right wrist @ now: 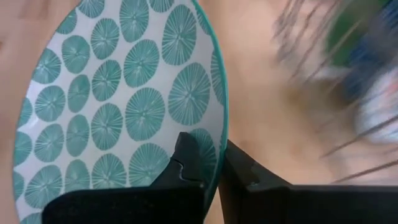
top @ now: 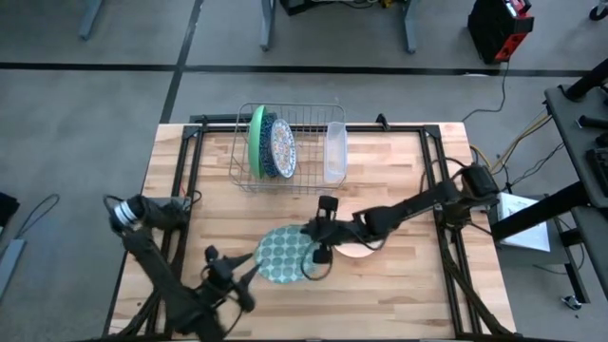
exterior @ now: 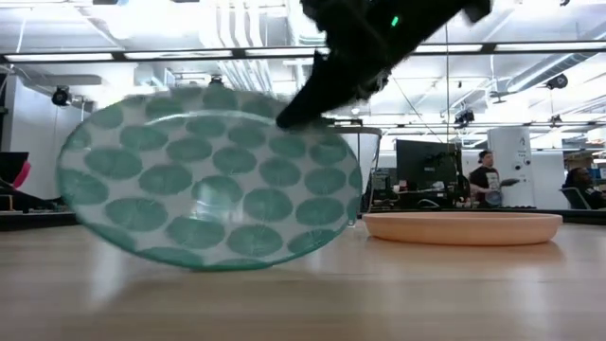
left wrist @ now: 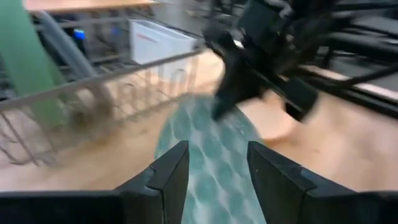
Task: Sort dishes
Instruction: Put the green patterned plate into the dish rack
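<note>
Right gripper (right wrist: 211, 171) pinches the rim of the white plate with green dots (top: 285, 253), tilted near table centre. Peach-pink bowl (top: 356, 249) lies at its 3 o'clock. Left gripper (left wrist: 217, 174), fingers apart, waits at 7 o'clock.

I count three plates in the rack (top: 285, 171), one dotted plate (top: 285, 255), one bowl (exterior: 462, 227), one tray (top: 335, 152).
</note>
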